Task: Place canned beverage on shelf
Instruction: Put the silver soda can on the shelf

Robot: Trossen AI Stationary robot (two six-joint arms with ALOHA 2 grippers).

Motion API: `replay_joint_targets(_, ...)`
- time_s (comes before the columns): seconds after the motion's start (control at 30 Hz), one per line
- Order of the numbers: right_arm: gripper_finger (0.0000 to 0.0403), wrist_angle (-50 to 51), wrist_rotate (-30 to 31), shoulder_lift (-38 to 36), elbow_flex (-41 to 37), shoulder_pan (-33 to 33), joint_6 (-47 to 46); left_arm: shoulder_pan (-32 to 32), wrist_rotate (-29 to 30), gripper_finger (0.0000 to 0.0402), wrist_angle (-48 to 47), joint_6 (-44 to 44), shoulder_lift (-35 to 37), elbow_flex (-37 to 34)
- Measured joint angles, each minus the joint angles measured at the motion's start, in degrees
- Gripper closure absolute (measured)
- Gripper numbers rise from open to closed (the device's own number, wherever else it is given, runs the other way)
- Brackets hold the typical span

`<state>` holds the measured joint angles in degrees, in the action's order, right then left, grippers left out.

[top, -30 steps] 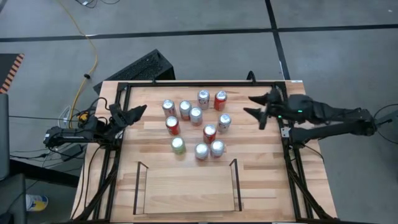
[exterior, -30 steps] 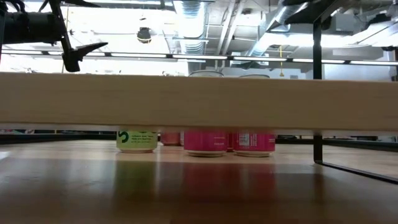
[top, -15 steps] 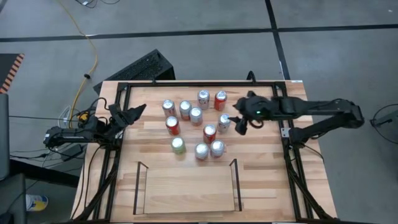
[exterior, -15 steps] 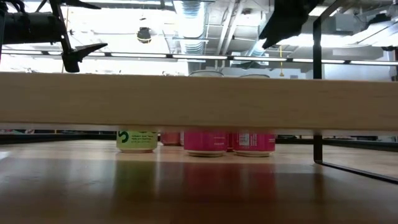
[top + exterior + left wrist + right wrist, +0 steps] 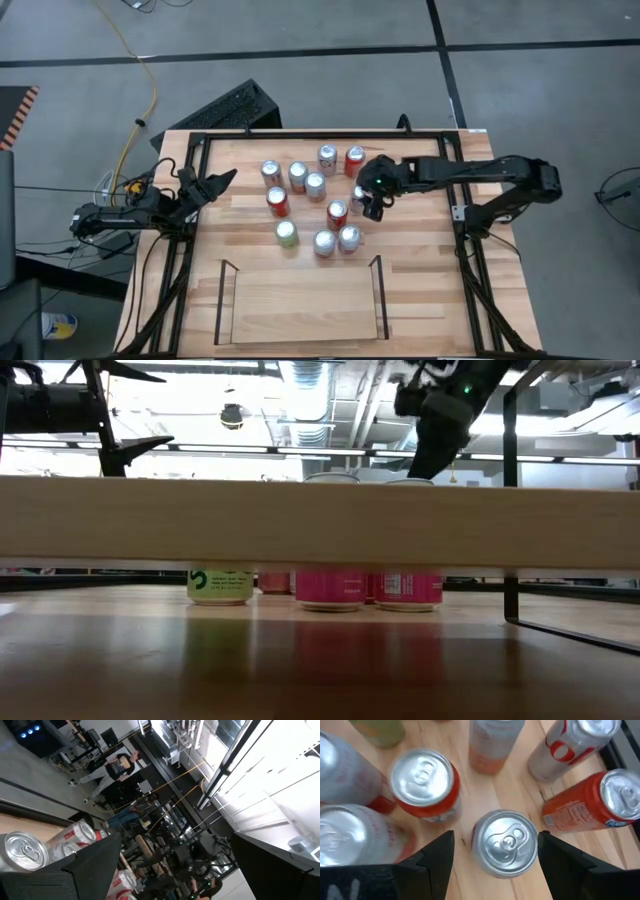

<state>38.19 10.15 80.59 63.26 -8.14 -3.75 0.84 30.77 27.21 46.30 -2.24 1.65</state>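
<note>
Several cans stand upright in a cluster on the wooden table [image 5: 420, 250], among them a red one [image 5: 278, 203] and a green one [image 5: 287, 234]. The shelf [image 5: 300, 300] is the low railed bay near the front edge, with no can in it. My right gripper [image 5: 366, 197] is open and points down over the cluster's rightmost can [image 5: 505, 842]. Its fingers [image 5: 437, 855] stand on either side of that can's top without touching it. My left gripper [image 5: 215, 183] is open and empty, waiting at the table's left side.
Other cans crowd close around the can under my right gripper: a red one [image 5: 422, 785] and an orange one [image 5: 590, 805]. The black frame rails [image 5: 320, 134] run around the tabletop. A wooden plank [image 5: 320, 520] crosses the low view. A big black box lies beyond the table's far edge.
My right gripper has moved from the table's right side toward the left, over the can cluster. It has come down and tipped to point downward over the rightmost can. The cans have stayed in place.
</note>
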Motion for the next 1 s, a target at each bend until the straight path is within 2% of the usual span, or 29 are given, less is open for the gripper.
replay_joint_targets(0.4, 0.0137, -1.1, 0.0, 6.6, 0.2, -2.0, 2.7, 0.0, 0.1, 0.0038, -2.3, 0.4, 0.0, 0.0)
replay_joint_targets(0.67, 0.0139, -1.8, 0.2, 7.7, 0.3, -2.0, 2.9, 0.0, 1.1, 0.0038, -2.4, 0.4, 0.0, 0.0)
replay_joint_targets(1.0, 0.0194, -1.2, 0.1, 7.7, 0.2, -2.6, 0.8, 0.0, 1.4, 0.0038, -3.0, 0.4, 0.0, 0.0)
